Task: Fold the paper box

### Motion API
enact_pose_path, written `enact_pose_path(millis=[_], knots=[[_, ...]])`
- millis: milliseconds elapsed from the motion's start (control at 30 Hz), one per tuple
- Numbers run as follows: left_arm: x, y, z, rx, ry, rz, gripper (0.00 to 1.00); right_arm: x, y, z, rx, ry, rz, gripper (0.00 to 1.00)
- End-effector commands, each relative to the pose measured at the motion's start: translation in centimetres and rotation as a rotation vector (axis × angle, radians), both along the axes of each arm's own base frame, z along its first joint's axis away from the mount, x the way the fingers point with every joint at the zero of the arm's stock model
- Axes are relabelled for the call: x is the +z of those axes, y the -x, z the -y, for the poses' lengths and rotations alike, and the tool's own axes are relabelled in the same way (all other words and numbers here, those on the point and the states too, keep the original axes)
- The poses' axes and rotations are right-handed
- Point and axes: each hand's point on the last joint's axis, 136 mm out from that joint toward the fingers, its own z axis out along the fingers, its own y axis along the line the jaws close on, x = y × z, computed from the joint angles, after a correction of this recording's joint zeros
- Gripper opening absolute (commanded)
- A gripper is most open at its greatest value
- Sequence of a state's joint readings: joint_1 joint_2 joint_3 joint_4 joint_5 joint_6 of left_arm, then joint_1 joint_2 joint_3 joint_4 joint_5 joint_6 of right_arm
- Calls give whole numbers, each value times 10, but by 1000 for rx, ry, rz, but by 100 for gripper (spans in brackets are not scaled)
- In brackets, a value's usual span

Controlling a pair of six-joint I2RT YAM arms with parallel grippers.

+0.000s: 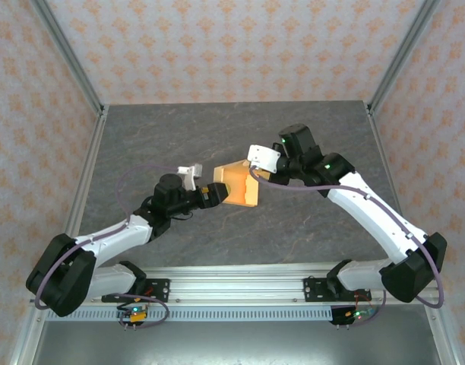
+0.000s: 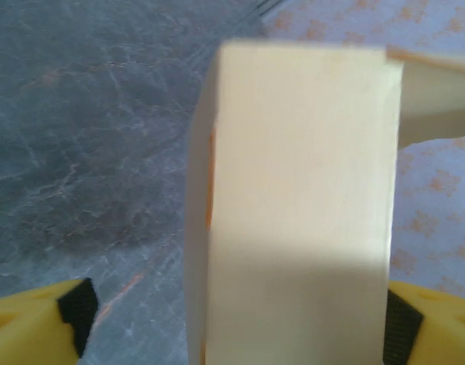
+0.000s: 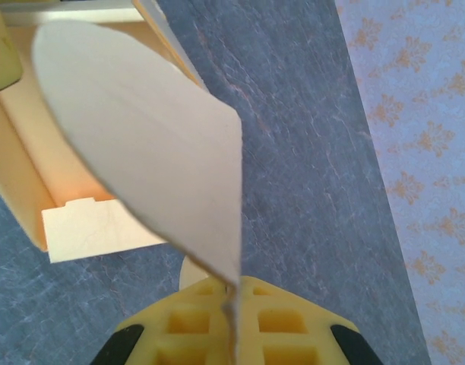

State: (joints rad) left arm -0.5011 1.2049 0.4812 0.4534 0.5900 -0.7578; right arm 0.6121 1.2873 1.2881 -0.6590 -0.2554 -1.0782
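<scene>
Surroundings: grey marbled table, closed in by pale wall panels with an orange floral print and metal corner posts.
Paper box: light orange-tan card, partly folded with its walls already raised, over the middle of the table; cannot tell whether resting on it or lifted clear.
Flap: large rounded flap sticking out from the right side of the box, pale on its inner face.
Right gripper: at the upper right corner of the box, clamped tight on the tip of the rounded flap, thin card pinched between the yellow fingers.
Left gripper: at the left side of the box, spread wide, a pale end wall of the box between the yellow fingers; one finger clear of the card, the other right at its edge, no squeeze visible.
Arms: white and black, reaching in toward the box from either side.
Cable: purple-grey loop just left of the box, along the left arm.
</scene>
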Motion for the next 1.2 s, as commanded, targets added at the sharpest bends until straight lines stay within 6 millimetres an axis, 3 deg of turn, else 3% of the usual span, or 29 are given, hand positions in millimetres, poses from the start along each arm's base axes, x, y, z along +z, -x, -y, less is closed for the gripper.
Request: enact_pose_path(millis=[0, 200, 400, 467, 500, 600, 733, 767, 933, 1100, 1167], knots=[[26, 2, 8, -73, 15, 65, 82, -2, 11, 0, 42, -8, -25, 2], [20, -1, 11, -79, -10, 40, 56, -5, 16, 0, 58, -6, -40, 2], [11, -8, 8, -41, -25, 11, 40, -1, 11, -4, 24, -55, -36, 9], [8, -10, 6, -26, -34, 1, 37, 1, 9, -6, -1, -94, -38, 19], [7, -11, 6, -21, -36, -4, 37, 2, 7, -8, -17, -122, -37, 30], [4, -15, 5, 1, -35, -23, 35, 10, -4, -8, -105, -240, -18, 43], [-4, -25, 0, 57, -39, -77, 35, 15, -19, 1, -236, -443, -57, 48], [-4, -28, -1, 72, -25, -88, 35, 25, -16, 6, -257, -521, -65, 49], [-2, -40, -7, 134, 2, -131, 35, 38, -15, 23, -396, -868, -153, 53], [7, -45, -7, 139, 4, -137, 36, 27, -17, 65, -657, -1088, -117, 88], [10, -46, -6, 137, 9, -140, 36, 16, -11, 75, -760, -1123, -187, 95]])
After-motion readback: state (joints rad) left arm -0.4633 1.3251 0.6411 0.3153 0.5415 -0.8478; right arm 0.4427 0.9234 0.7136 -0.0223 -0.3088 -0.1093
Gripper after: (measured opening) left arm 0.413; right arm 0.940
